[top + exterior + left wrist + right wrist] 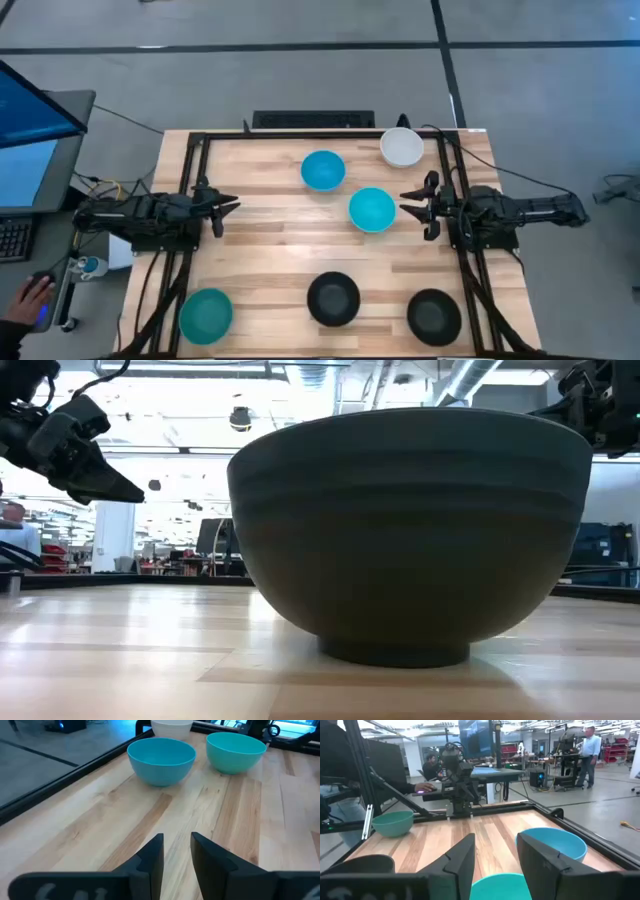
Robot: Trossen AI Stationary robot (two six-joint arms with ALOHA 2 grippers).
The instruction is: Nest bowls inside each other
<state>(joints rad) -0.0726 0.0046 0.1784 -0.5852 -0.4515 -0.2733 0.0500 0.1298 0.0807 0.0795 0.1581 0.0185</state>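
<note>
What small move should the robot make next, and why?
Probably the right hand should ease forward and down onto the near rim of the cyan bowl just ahead of it. Its fingers are open, it holds nothing, and all six bowls sit apart, none nested. The left hand waits open at the table's left edge.

Readable text: I found none on the table [270, 235].
Labels, numbers: I saw none on the bowls [372, 209].

Six bowls spread apart on the table [260, 200], none nested, three [323, 170] [401, 147] [371, 209] grouped in the far middle, three [206, 314] [333, 298] [434, 315] lined along the near edge, left gripper [232, 204] at the left edge, right gripper [405, 203] just right of the middle bowl.
</note>
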